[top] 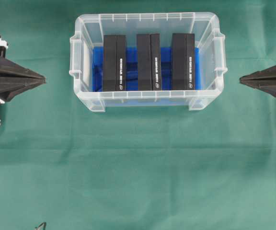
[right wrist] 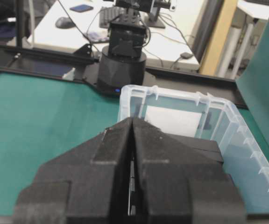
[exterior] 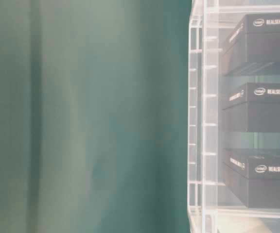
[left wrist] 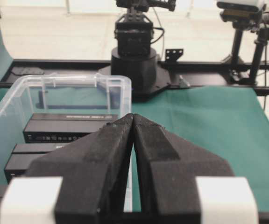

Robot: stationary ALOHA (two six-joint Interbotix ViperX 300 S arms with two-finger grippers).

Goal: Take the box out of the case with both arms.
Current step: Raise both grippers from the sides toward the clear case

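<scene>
While apart, case between claws (shut)

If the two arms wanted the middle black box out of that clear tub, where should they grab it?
Probably by its two short ends, from above. The middle box stands on edge in the case, with open gaps beside its neighbours and its long top edge exposed. One arm's jaws could pinch each end, then both lift straight up past the rim.

A table draped in green cloth is seen, faint creases running across it. Set directly on the cloth, toward the far middle, is 1 clear plastic case, its long sides running left to right.
</scene>
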